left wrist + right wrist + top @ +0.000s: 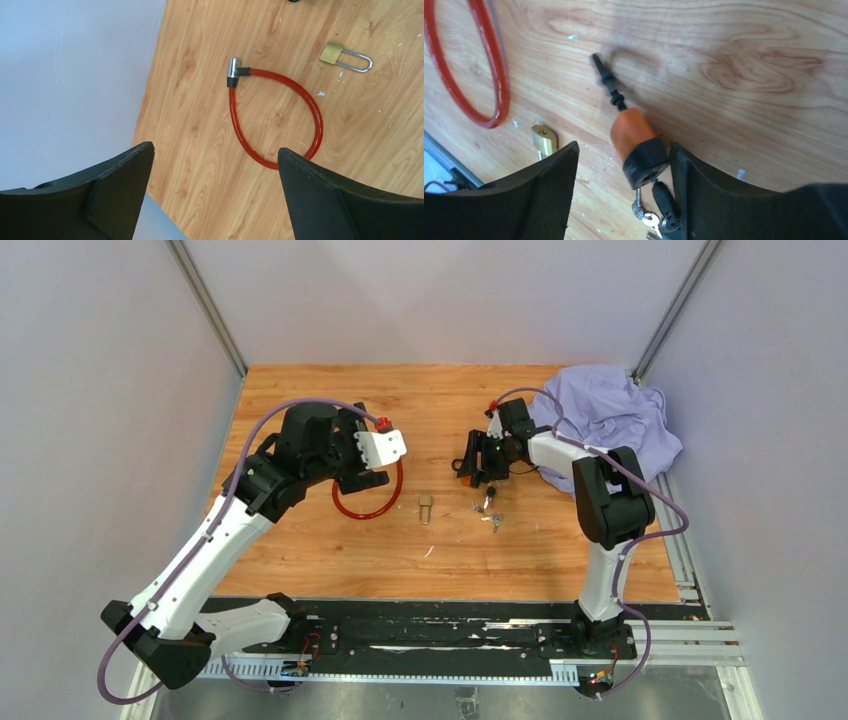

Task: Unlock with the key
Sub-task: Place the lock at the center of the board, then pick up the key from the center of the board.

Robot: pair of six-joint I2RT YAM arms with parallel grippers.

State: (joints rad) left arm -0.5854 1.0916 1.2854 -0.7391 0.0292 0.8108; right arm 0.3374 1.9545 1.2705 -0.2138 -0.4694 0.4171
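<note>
An orange lock body with a black cap (pixel 636 140) and a black shackle (pixel 606 82) lies between the fingers of my right gripper (pixel 624 150). The jaws stand apart: the cap touches the right finger and a wide gap is left to the left finger. A black-headed key (pixel 665 197) sits in the cap's end, with small silver keys (pixel 651 220) hanging on its ring. From the top view, the right gripper (pixel 478 468) hovers over the lock (pixel 464 478), with the keys (pixel 491 508) just in front. My left gripper (pixel 215 155) is open and holds nothing, beside the red cable loop (pixel 280 115).
A small brass padlock (pixel 426 507) lies on the wooden table (pixel 330 550) between the arms, also seen as the padlock (pixel 345 56) in the left wrist view. A crumpled purple cloth (pixel 610 420) fills the back right corner. Grey walls close in on the left, right and back.
</note>
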